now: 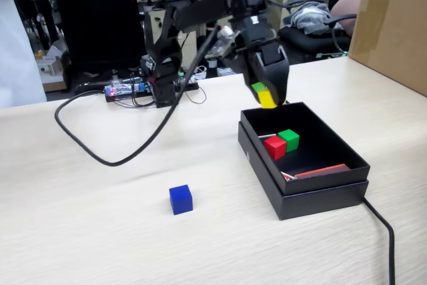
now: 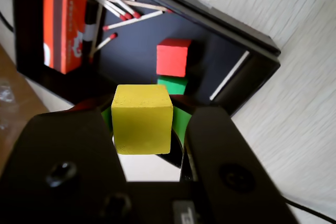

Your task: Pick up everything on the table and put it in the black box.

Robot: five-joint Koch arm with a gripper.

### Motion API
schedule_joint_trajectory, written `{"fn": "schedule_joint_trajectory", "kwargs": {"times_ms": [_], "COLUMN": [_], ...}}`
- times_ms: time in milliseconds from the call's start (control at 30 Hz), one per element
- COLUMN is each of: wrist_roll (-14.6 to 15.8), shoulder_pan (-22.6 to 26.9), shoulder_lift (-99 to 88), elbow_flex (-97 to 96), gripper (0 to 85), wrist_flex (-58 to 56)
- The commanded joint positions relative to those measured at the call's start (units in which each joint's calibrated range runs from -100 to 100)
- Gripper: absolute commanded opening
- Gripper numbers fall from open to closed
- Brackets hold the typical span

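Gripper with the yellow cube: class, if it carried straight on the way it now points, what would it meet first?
The gripper points down into the black box. Most likely the yellow cube in its jaws would meet the green cube first; depth is uncertain.

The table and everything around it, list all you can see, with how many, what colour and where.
yellow cube: one, yellow, held between the fingers above the box's far rim
red cube: one, red, inside the box
green cube: one, green, inside the box, touching the red cube
blue cube: one, blue, on the table left of the box in the fixed view
black box: one, black, on the table
matchbox: one, red and white, inside the box
matches: several, pale with red heads, loose in the box
table: one, light beige wood grain
cables: black, across the table
brown carton: one, far right in the fixed view
gripper: one, black, shut on the yellow cube
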Motion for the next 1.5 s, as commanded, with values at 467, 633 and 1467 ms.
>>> {"fn": "schedule_joint_trajectory", "kwargs": {"times_ms": [467,633,1467], "wrist_roll": [4.2,4.2,1.1], "shoulder_pan": [4.1,3.8,-4.4], "shoulder_lift": [16.7,19.6,-10.0], "elbow_flex": [5.8,8.8,0.2], "gripper": [9.8,9.8,39.5], "wrist_flex": [-0.1,-0.1,-2.0]}}
